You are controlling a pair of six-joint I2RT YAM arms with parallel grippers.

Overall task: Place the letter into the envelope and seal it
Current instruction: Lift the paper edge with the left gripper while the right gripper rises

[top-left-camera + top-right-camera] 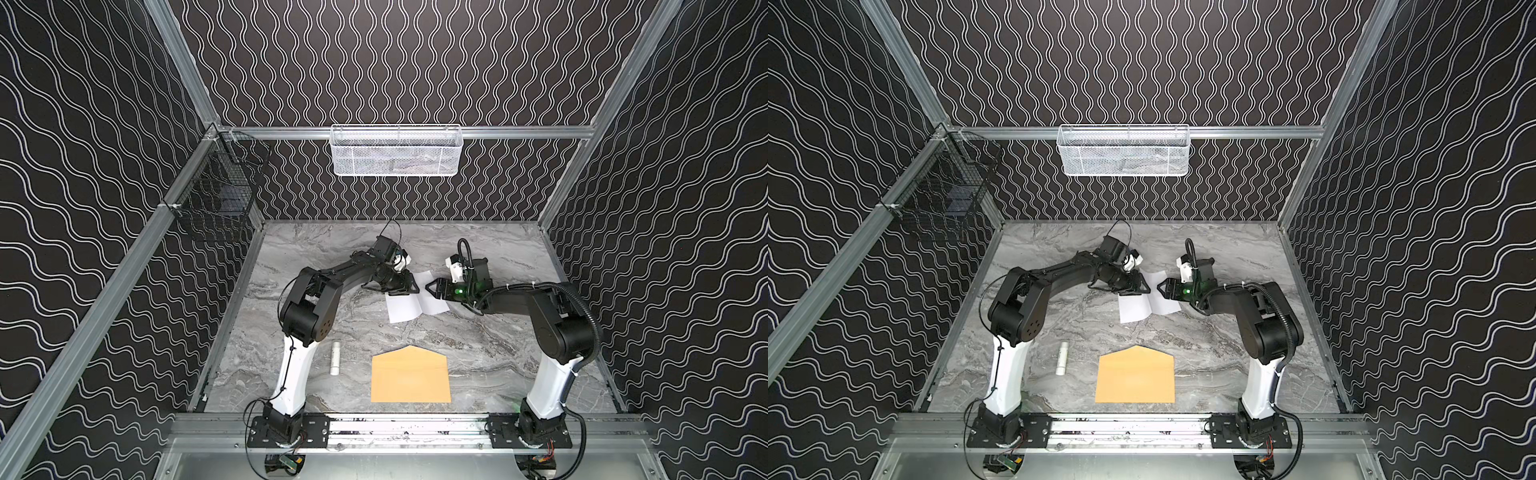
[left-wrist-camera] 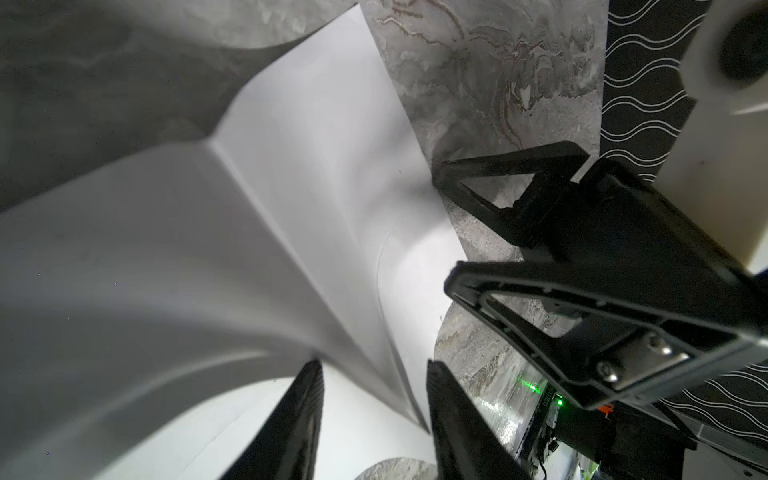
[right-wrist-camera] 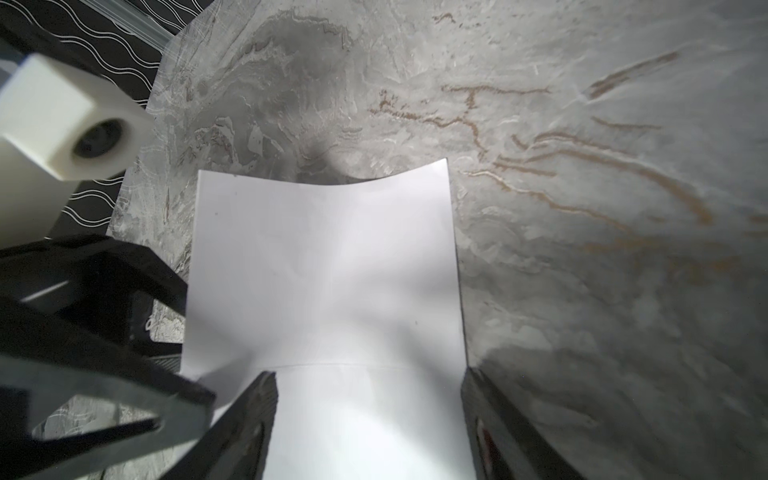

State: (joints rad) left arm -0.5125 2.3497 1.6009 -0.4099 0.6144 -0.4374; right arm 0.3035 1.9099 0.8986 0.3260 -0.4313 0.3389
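looks like a robotics lab test cell tbh: aluminium extrusion frame [image 1: 498, 132], black wavy-patterned walls [image 1: 395, 62], marble-look tabletop [image 1: 498, 357], two robot arms [image 1: 307, 307] [image 1: 557, 328] bolted to a base rail [image 1: 407, 428], white mesh basket [image 1: 395, 151].

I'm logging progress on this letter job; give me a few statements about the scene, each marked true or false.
1. The envelope lies flat with its pointed flap open. True.
2. The letter is already inside the envelope. False: it lies on the table beyond the envelope, fully outside it.
3. In both top views the white cylinder lies to the left of the envelope. True.
4. The right gripper hovers over the envelope. False: it is at the letter's edge, jaws open astride the sheet.
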